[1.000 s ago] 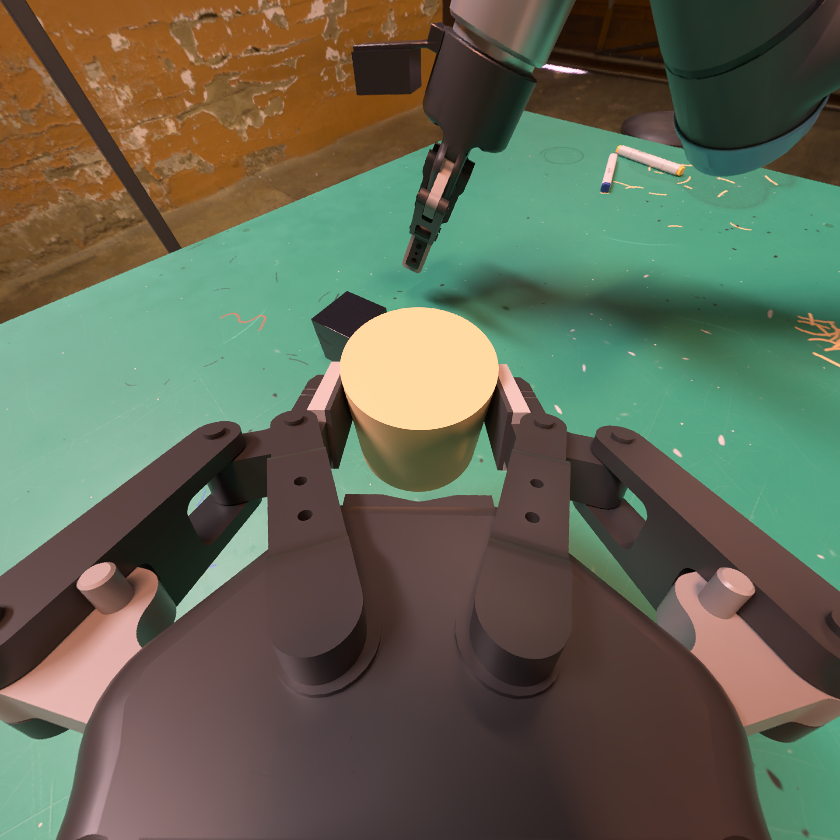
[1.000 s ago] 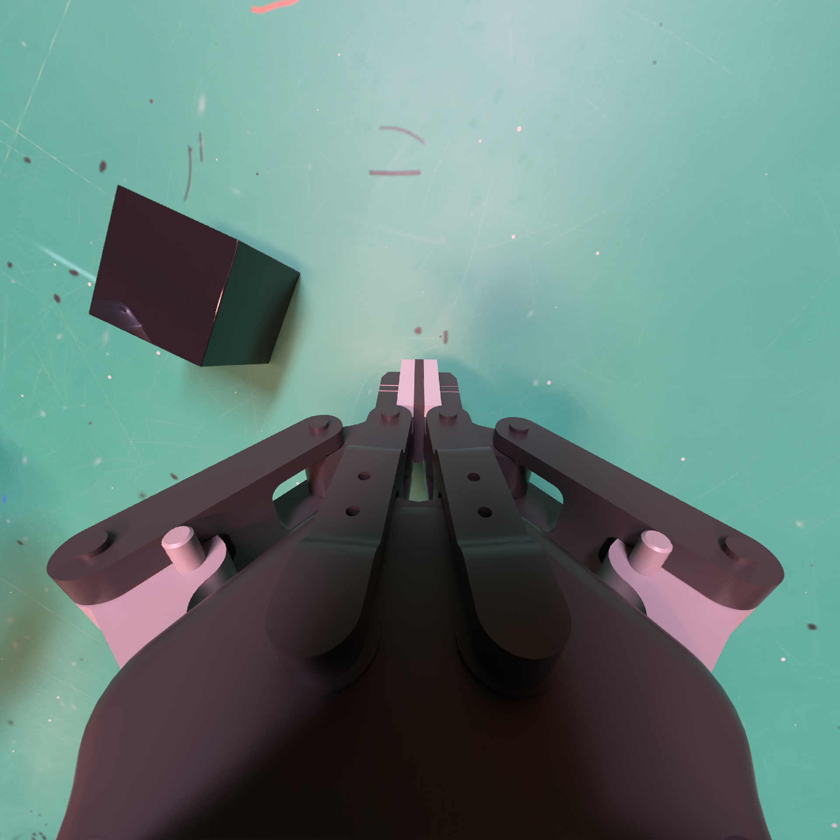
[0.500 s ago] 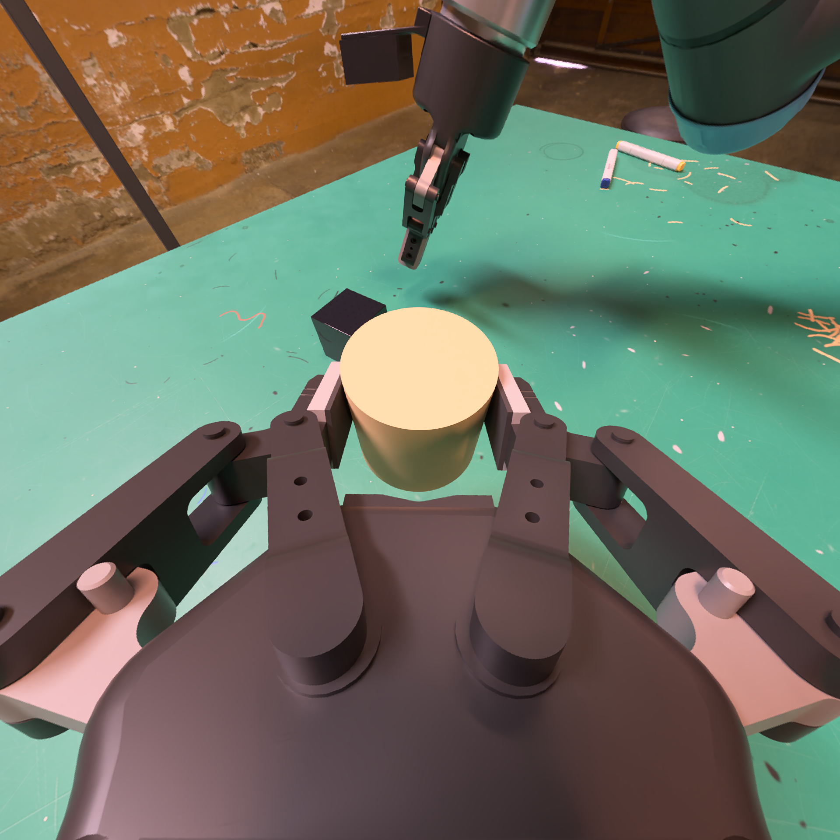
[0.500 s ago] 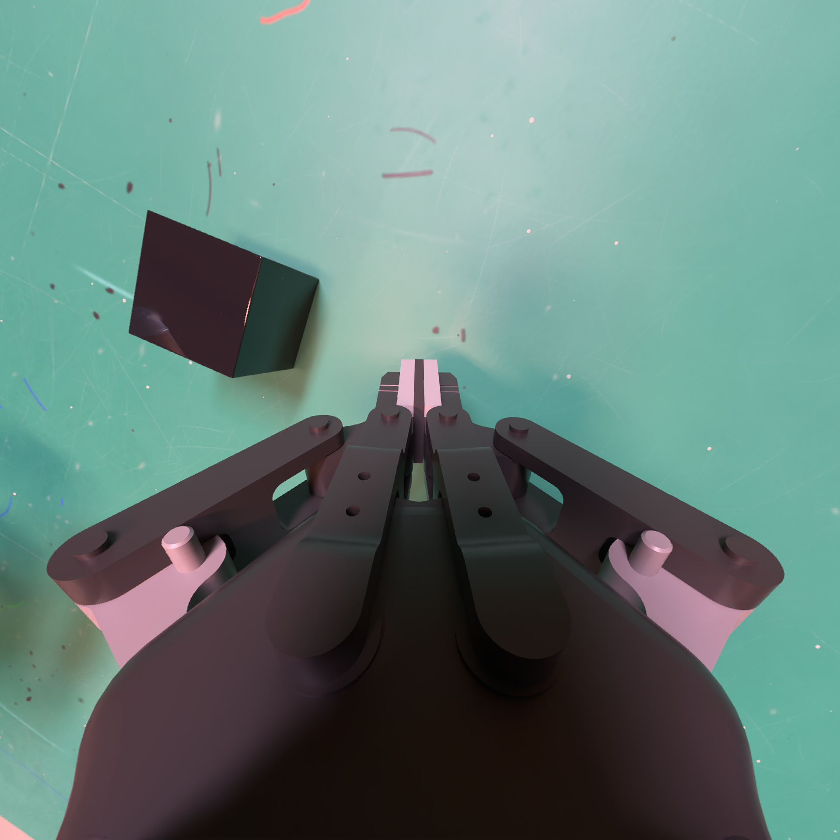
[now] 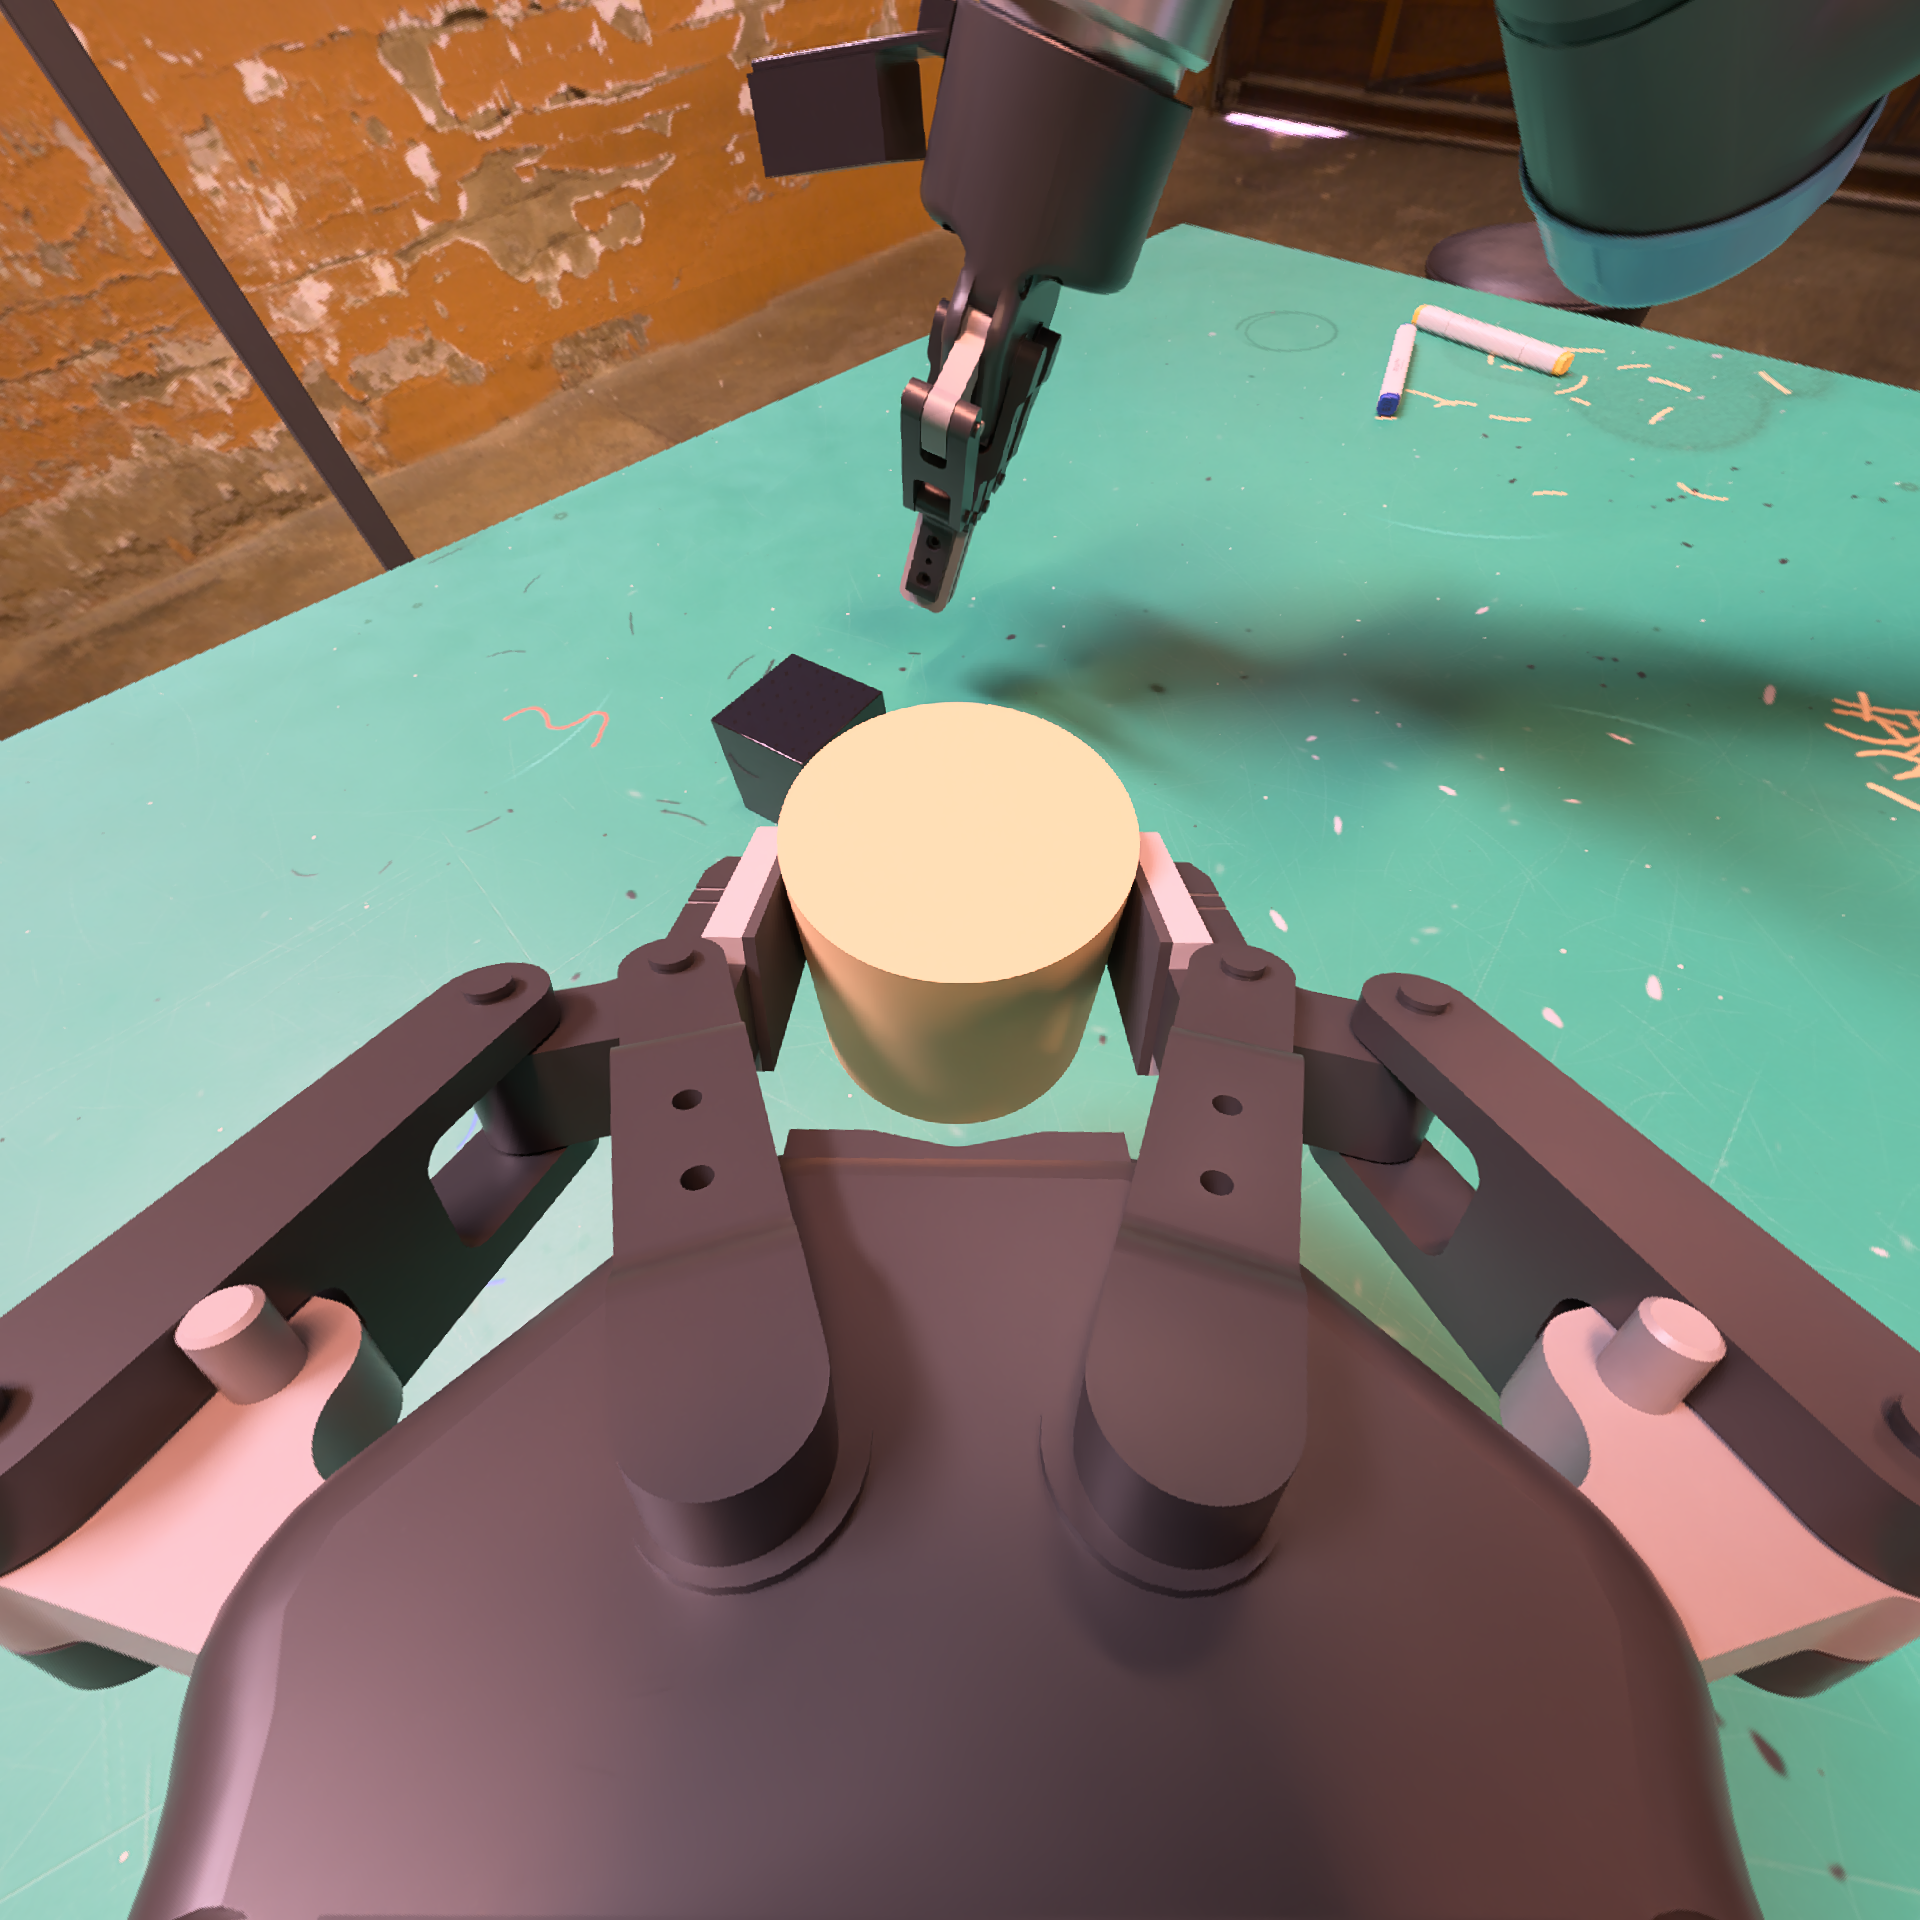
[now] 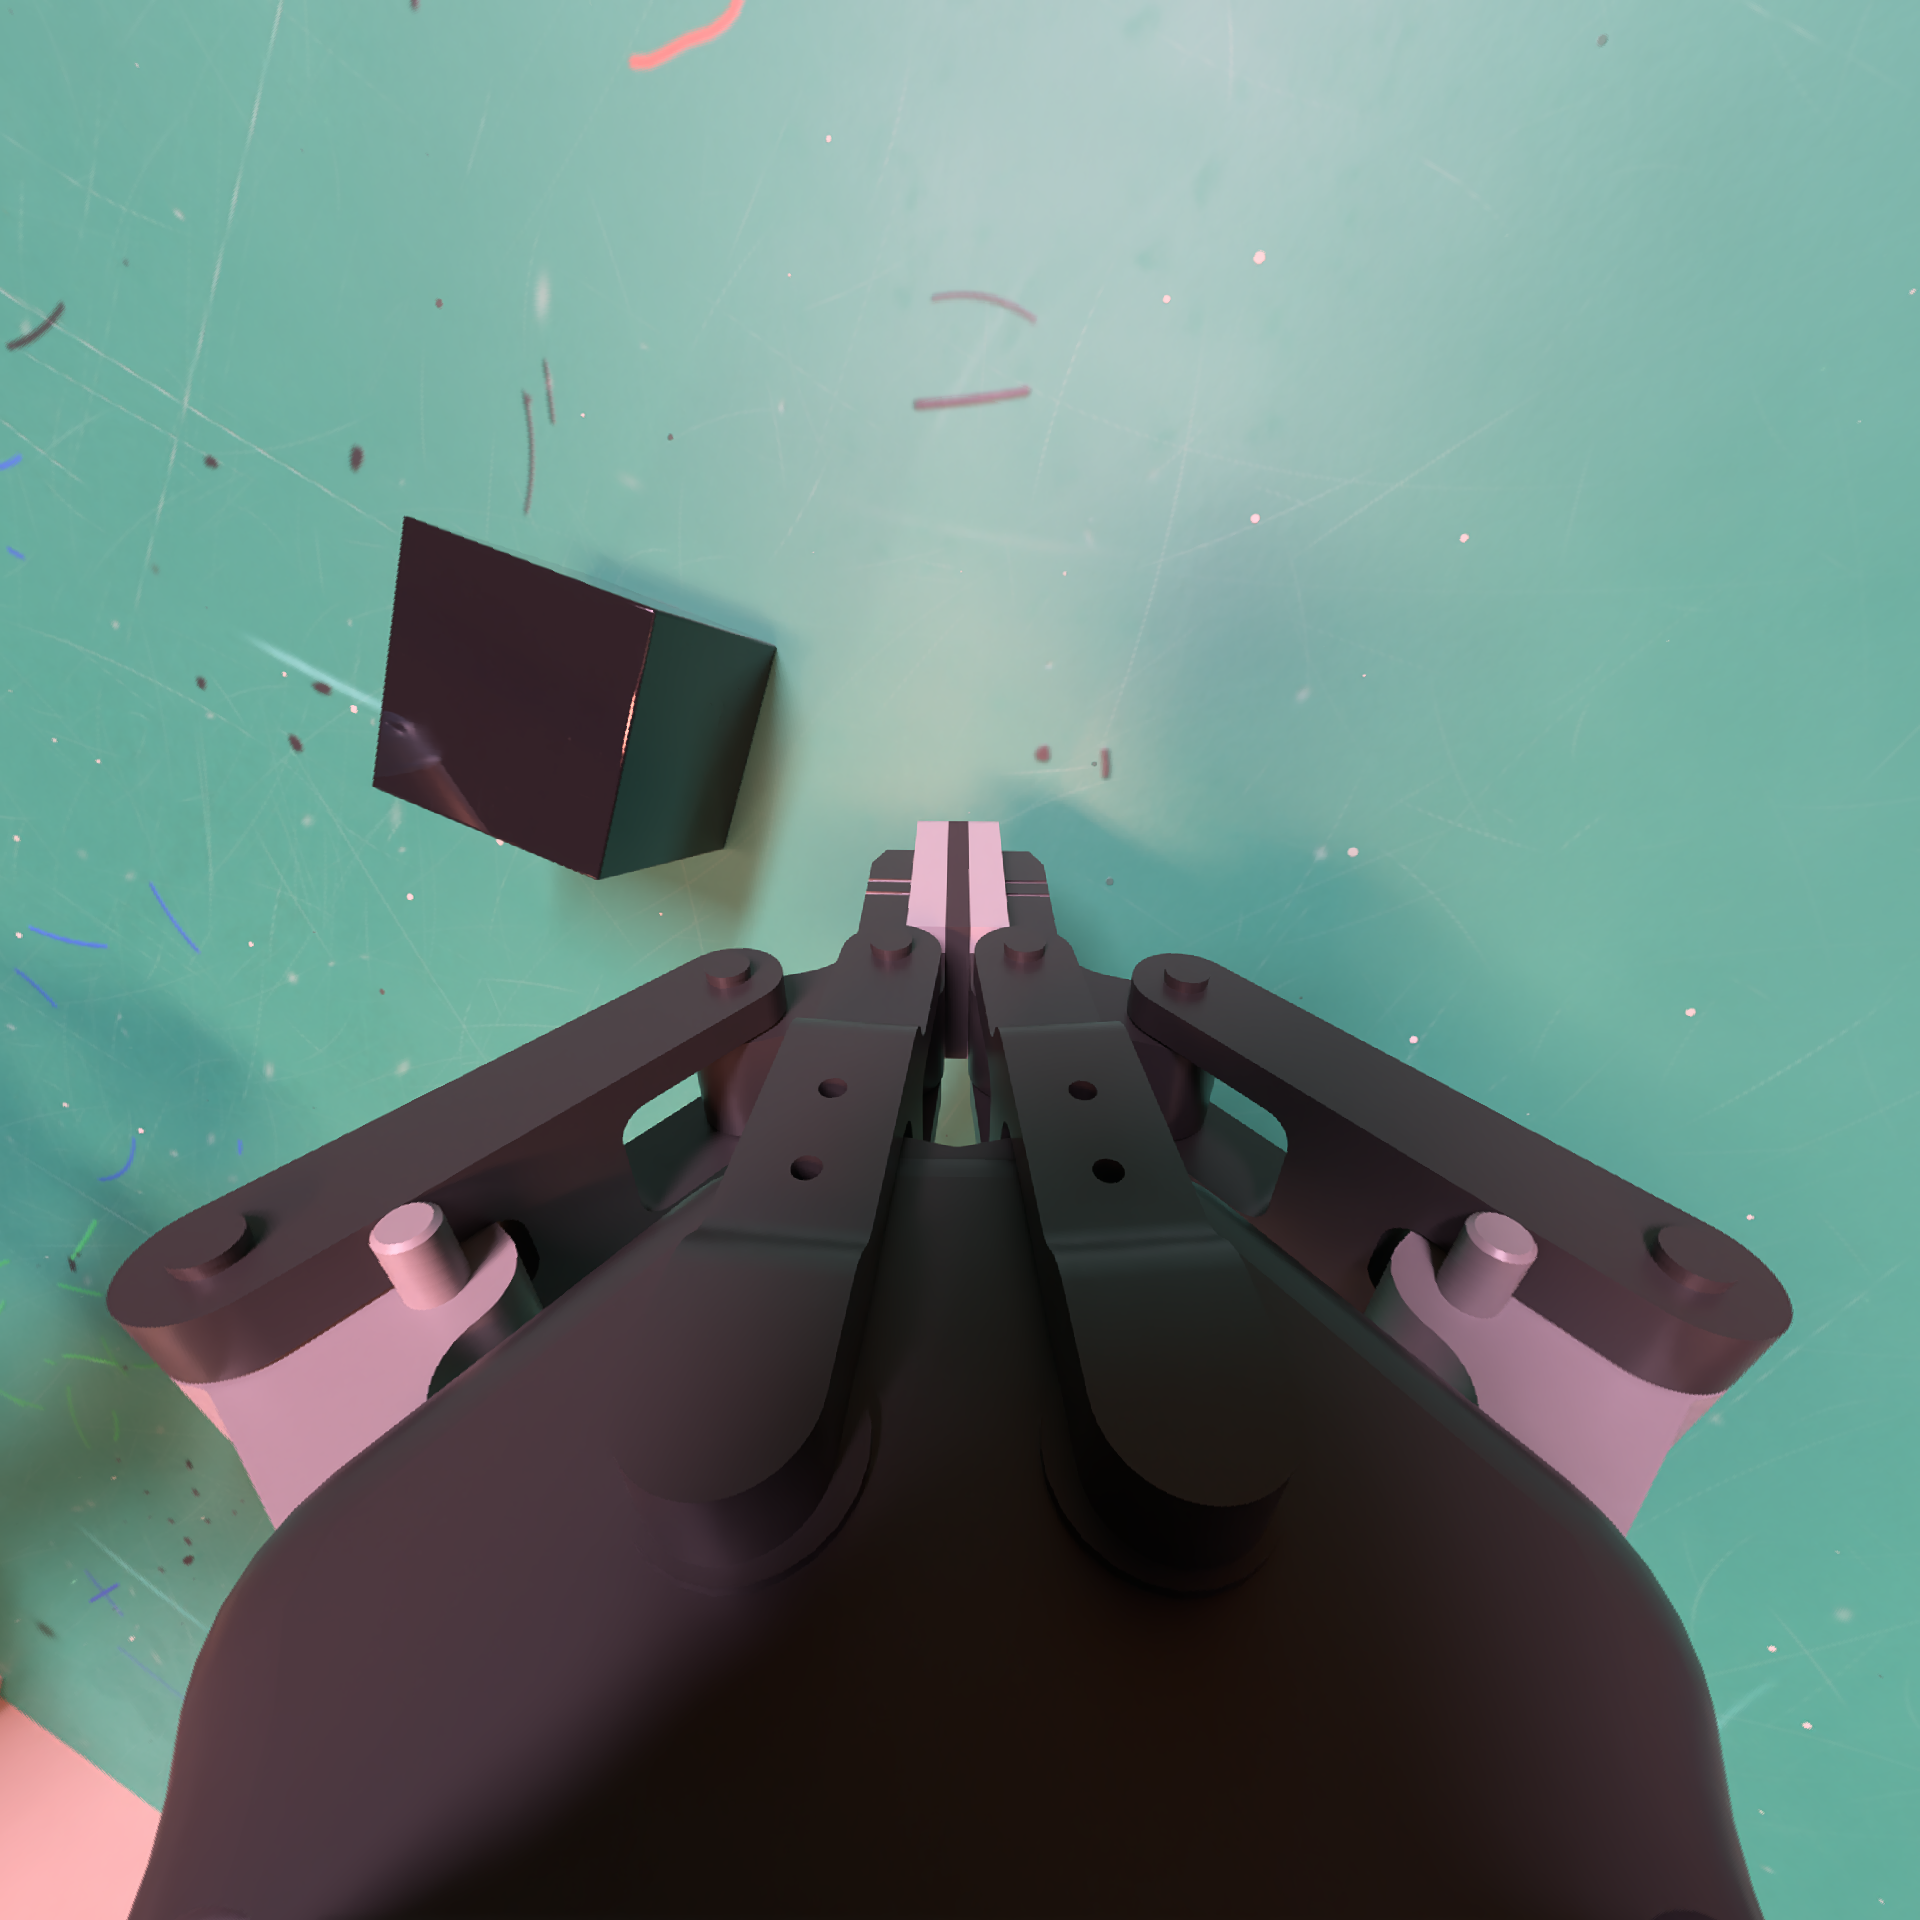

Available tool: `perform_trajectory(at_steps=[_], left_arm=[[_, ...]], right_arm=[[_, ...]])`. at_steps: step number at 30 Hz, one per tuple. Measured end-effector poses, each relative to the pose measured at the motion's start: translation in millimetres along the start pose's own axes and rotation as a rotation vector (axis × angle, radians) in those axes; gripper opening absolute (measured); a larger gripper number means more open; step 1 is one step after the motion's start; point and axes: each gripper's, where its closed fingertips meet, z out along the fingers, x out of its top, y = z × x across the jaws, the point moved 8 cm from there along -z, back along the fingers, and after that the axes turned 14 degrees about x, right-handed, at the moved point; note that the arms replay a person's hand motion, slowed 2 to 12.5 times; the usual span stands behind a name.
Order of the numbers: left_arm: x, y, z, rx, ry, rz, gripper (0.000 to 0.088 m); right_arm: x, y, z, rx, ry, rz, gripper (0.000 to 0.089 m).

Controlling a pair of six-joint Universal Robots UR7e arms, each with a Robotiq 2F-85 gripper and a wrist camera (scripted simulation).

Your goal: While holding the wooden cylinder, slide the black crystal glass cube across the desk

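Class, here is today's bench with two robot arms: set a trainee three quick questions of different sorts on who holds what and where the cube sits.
1. True or false: the left gripper is shut on the pale wooden cylinder.
2. The right gripper is: A open, B shut and empty, C shut on the black crystal glass cube.
3. Fill in: the cube rests on the ____ desk.

Key: 1 true; 2 B; 3 green.
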Motion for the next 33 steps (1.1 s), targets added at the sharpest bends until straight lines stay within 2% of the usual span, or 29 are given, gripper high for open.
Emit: perform_trajectory(at_steps=[22, 28, 33], left_arm=[[-2, -1, 1, 0.0, -0.021, 0.011, 0.0509], [-2, -1, 1, 0.0, -0.022, 0.014, 0.0509], [-3, -1, 1, 0.004, -0.025, 0.017, 0.0509]], right_arm=[[6.8, -13, 6, 0.015, -0.02, 0.018, 0.0], [13.4, -25, 10, 0.027, -0.022, 0.008, 0.0], [21.4, -42, 14, 0.044, -0.023, -0.015, 0.0]])
